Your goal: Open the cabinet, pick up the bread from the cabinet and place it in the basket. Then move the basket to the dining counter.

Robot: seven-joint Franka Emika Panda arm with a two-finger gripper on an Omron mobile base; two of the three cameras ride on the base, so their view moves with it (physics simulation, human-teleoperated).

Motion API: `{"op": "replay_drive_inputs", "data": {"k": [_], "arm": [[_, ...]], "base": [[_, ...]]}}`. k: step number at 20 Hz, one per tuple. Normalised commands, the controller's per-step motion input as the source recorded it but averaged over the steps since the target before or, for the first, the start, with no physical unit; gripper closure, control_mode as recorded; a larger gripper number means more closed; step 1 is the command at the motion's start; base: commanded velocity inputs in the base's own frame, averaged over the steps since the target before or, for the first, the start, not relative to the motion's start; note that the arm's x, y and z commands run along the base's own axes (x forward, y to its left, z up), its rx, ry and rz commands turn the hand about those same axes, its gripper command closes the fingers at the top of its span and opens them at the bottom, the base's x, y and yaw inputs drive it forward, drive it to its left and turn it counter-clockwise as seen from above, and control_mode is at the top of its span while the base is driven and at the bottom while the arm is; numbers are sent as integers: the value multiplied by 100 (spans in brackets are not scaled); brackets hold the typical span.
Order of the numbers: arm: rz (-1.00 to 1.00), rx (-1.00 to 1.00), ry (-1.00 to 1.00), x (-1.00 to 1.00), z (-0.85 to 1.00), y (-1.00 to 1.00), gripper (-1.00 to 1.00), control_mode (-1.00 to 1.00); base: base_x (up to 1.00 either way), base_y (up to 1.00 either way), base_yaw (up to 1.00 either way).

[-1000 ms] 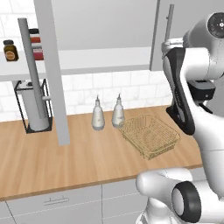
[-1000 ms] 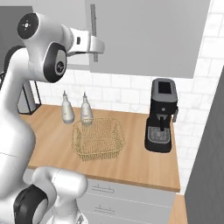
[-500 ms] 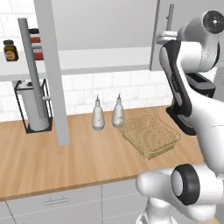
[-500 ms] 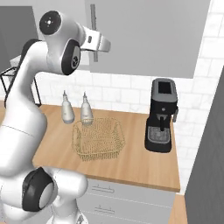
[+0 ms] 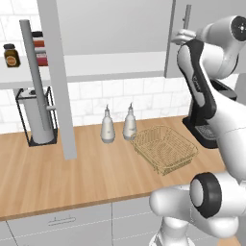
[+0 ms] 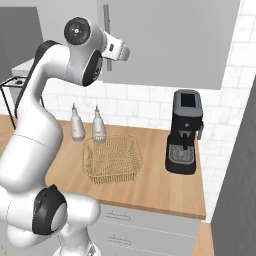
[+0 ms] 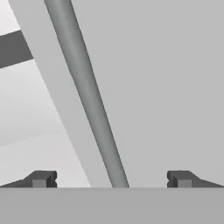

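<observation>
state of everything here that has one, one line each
gripper: open, jaws either side of the bar handle
right cabinet door: closed
left cabinet door: swung open
basket: empty, on the worktop
coffee machine: upright, nothing under its spout

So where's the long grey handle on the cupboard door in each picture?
Left base view: the bar handle is at the top right, on the closed cabinet door, just above the hand.
Right base view: the same handle is at the top, left of middle, above the hand.
Hand view: it runs slanting between the open fingertips.
Shared landmark: the basket on the counter, seen in both base views.
</observation>
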Motion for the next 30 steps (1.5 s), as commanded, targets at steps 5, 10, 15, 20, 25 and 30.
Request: {"op": "replay_drive_inputs", "data": {"k": [5,10,15,20,25,30], "arm": [[10,12,-11,24,0,0,-100,-100],[5,4,-4,46,0,0,-100,-100],[0,0,0,32,0,0,-100,-100],[0,0,0,26,0,0,-100,-100],[0,0,0,35,0,0,100,-100],[4,0,-2,9,0,0,100,-100]], "base": [[0,0,0],[0,0,0],[0,0,0],[0,0,0],[0,0,0],[0,0,0]]}}
